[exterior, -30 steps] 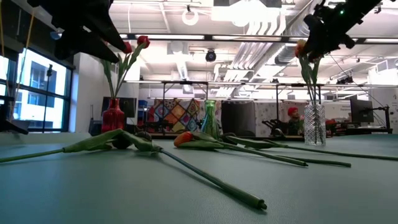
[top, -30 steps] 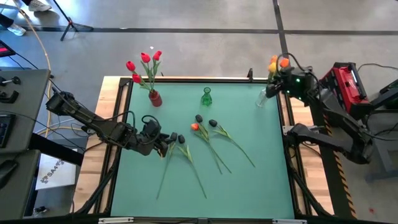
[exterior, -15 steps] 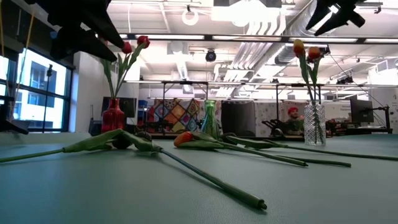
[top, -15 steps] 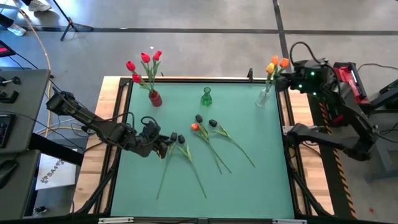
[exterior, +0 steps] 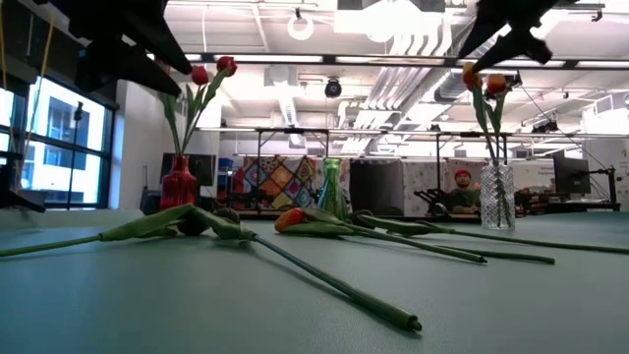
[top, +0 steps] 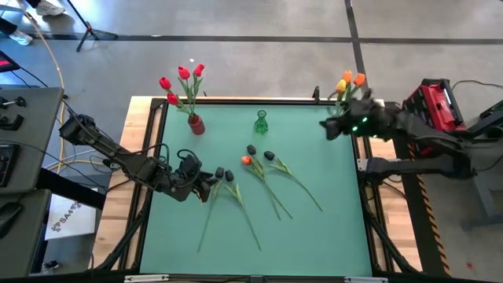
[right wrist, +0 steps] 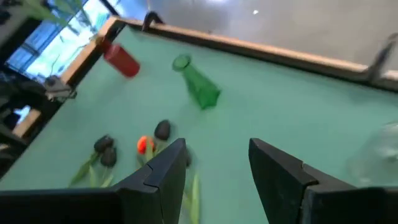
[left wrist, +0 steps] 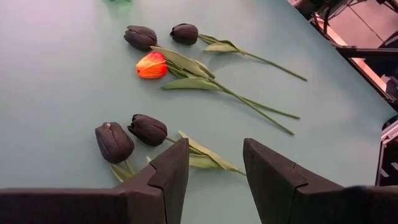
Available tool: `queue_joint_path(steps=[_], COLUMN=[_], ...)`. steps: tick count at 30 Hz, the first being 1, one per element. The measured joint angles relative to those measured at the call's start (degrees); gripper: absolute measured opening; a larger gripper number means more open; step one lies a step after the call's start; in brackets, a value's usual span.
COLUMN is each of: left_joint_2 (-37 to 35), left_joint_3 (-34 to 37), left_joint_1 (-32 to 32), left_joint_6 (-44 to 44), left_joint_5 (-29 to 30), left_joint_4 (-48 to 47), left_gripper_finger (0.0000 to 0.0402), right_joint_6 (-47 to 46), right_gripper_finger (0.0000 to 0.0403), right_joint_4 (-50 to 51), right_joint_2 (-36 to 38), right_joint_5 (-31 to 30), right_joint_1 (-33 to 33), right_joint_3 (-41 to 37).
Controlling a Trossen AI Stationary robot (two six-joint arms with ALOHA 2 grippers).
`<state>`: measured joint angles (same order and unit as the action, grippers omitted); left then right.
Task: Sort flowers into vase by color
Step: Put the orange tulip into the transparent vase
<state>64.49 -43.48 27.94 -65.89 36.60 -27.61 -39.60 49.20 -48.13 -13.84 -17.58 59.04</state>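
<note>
Left end effector (top: 206, 181) hovered well above the table at the left-centre of the high view, its fingers (left wrist: 166, 176) spread apart and holding nothing, just short of two black flowers (left wrist: 131, 135) lying side by side on the green counter (top: 314, 236). Slightly farther across the counter, near the middle of the frame, lay an orange flower (top: 246, 160) with two more black flowers (top: 260, 152) just beside it, their long stems running toward the lower right and crossing one another. Right end effector (top: 328, 128) hung above the upper right of the counter, also open and empty, beside the clear vase (exterior: 497, 197) that held the orange flowers (top: 350, 80). Toward the far edge stood an empty green vase (top: 261, 122) and, to the upper left, a red vase (top: 196, 123) holding red flowers (top: 181, 81).

Judging from this layout, the paired black buds touched closely enough that a grasp might catch both stems or drag the neighbour along. The crossed stems in the middle could likewise tangle on lifting, and the narrow vase necks might reject a tilted stem or tip under a sideways push.
</note>
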Motion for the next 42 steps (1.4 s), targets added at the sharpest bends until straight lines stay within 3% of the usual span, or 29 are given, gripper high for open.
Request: queue_joint_path(steps=[7, 12, 19, 24, 30, 36, 42], left_joint_2=[0.00, 0.00, 0.00, 0.00, 0.00, 0.00, 0.00], left_joint_3=[0.00, 0.00, 0.00, 0.00, 0.00, 0.00, 0.00], left_joint_1=[0.00, 0.42, 0.61, 0.63, 1.22, 2.74, 4.77], left_joint_6=[0.09, 1.03, 2.05, 2.09, 2.10, 1.54, -0.49], left_joint_5=[-2.05, -2.91, -3.53, -6.22, -7.45, -7.56, -7.19], left_joint_4=[-0.77, -1.17, -2.17, -2.15, -2.16, -2.15, -2.78], left_gripper_finger=[0.0140, 0.0140, 0.0140, 0.0140, 0.0140, 0.0140, 0.0140], right_joint_6=[-5.40, -8.07, -8.41, -8.49, -2.94, 3.92, 7.16], right_gripper_finger=[0.0165, 0.0165, 0.0165, 0.0165, 0.0165, 0.0163, 0.0123], right_joint_4=[-5.19, -8.36, -25.70, -37.72, -35.26, -27.97, -20.36], right_joint_2=[-6.35, -11.11, -26.17, -38.52, -51.92, -63.11, -70.37], right_joint_5=[-6.00, -6.70, -2.26, 2.55, 7.50, 8.38, 7.92], right_joint_1=[10.92, 15.25, 21.02, 21.35, 19.92, 18.12, 16.34], right_joint_3=[-3.97, -3.97, -3.95, -2.96, 6.60, 17.78, 25.49])
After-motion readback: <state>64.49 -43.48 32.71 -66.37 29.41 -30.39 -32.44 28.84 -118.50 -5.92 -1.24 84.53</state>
